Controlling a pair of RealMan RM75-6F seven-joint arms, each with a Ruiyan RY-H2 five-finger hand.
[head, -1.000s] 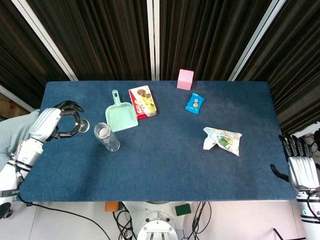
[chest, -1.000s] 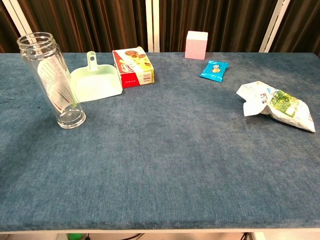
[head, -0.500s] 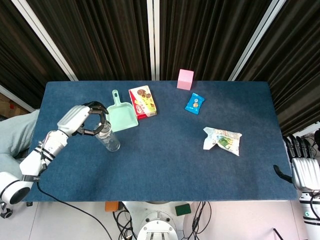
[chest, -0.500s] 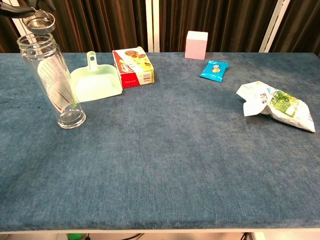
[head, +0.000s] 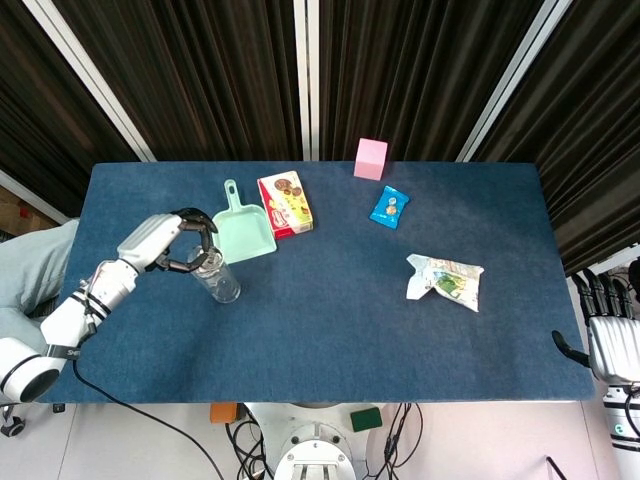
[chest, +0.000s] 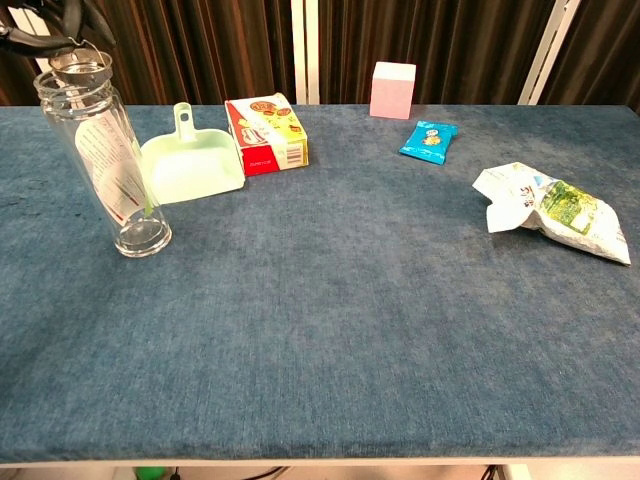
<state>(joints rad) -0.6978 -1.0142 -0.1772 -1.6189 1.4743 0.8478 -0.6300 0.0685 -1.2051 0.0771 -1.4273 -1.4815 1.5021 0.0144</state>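
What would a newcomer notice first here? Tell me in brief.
The left hand at the table's left side, holding a small metal strainer at the mouth of a tall clear bottle. Next, the mint dustpan and red snack box just behind the bottle. Then the crumpled snack bag on the blue table toward the right.

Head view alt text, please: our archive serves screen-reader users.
The left hand holds a small strainer insert over the mouth of a clear bottle on a blue table. Beyond lie a green dustpan and a snack box.
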